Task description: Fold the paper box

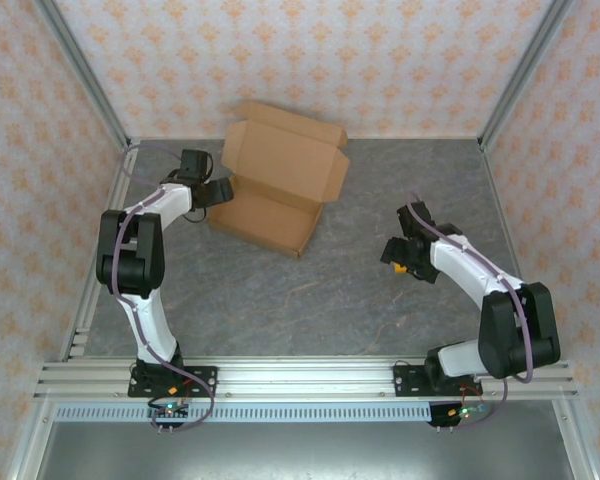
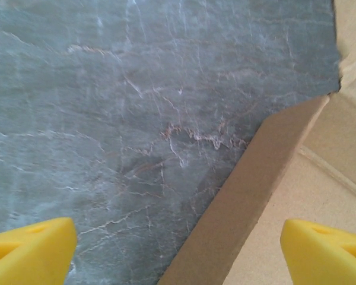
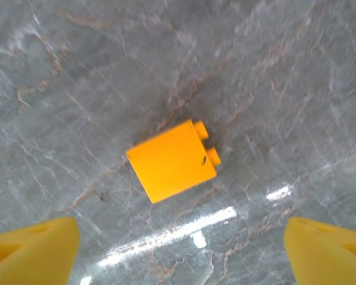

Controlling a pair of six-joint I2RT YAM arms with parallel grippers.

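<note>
**Cardboard mailer, half formed: handling notes**

Paper box [image 1: 276,185] sits left of centre at the far side of the tabletop [image 1: 360,300], lid flap open toward the back wall. Its long axis runs left-right, with the right end nearer me. I judge it light, with stiff panels and weak creases, so I would pinch a wall edge. My left end effector [image 1: 212,192] straddles the box's left wall, released. My right end effector [image 1: 404,256] hangs released over an orange block [image 3: 173,160].

One paper box [image 1: 280,190] and one orange block [image 3: 173,160].
</note>
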